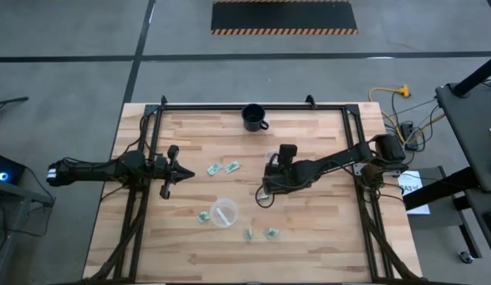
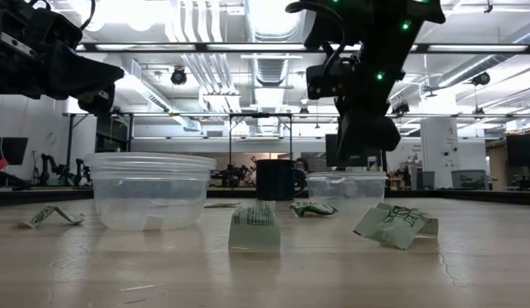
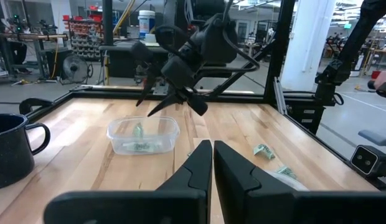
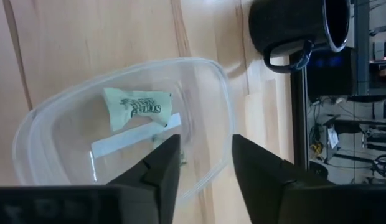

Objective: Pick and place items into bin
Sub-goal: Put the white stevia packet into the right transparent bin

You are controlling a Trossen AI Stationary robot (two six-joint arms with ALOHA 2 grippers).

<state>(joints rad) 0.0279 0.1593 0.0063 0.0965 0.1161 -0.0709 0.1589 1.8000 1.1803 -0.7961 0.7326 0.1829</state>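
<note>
The bin (image 4: 225, 93) is a clear plastic tub on the table's middle, also seen in the left wrist view (image 3: 121, 138). A light-green and white wrapped item (image 4: 137, 107) shows inside its outline, and the left wrist view shows two such pieces (image 3: 141, 145) in it. My right gripper (image 4: 205, 163) stands open just above the bin, slanting down, with nothing between its fingers; it is also in the left wrist view (image 3: 173, 101). Several more items lie flat on the wood (image 1: 222, 168), (image 1: 203, 216), (image 1: 272, 233). My left gripper (image 3: 212, 163) waits shut at the table's left (image 1: 168, 170).
A black mug (image 1: 254, 117) stands near the far edge. A round clear bowl (image 1: 223, 212) sits toward the near side, with items beside it. Black frame rails (image 1: 253, 107) run along the far edge and both sides of the table.
</note>
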